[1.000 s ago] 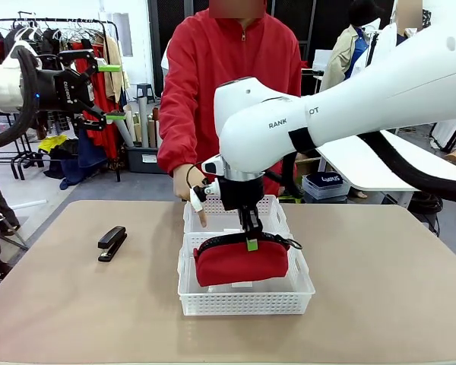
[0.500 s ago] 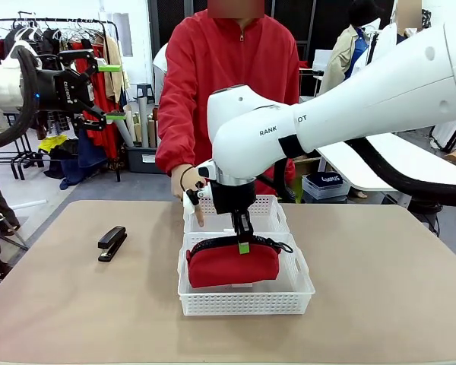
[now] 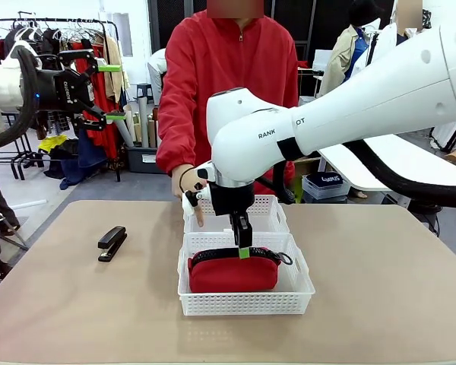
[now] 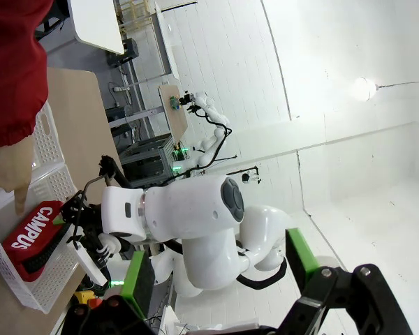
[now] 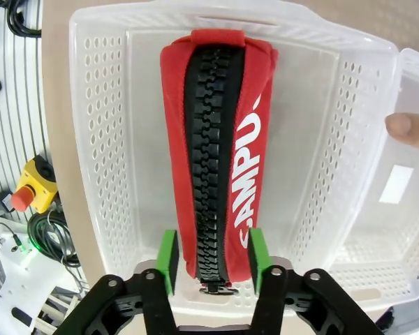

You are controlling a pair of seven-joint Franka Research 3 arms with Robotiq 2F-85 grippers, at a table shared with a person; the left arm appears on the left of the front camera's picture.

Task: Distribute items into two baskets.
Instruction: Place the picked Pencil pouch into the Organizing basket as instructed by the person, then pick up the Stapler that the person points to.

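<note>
**Front view.** Two baskets stand end to end in the middle of the counter. The larger white lattice-sided plastic basket is nearer the robot, and the smaller white lattice-sided plastic basket sits just behind it. One red fabric zippered pouch lies inside the larger basket with its black zipper up and a black loop at its right end. The right gripper points straight down with its tips at the pouch's top. One small black stapler lies on the bare counter, well to the left of the baskets. The left gripper is held high at the left with its jaws spread wide and nothing between them. The person's hand reaches down with one finger at the smaller basket's near left corner.

**Left wrist view.** The left gripper shows two green pads far apart. Beyond them the pouch, lettered "CAMPUS" in white, lies in the larger basket. The person's hand points down beside it.

**Right wrist view.** The right gripper has its jaws spread, with one green pad on either side of the pouch's near end. I cannot tell whether the pads touch the fabric. The pouch lies along the floor of the larger basket, with the broad black zipper running its whole length. The smaller basket adjoins at the right, with a white label on its floor and one fingertip over its rim.
</note>
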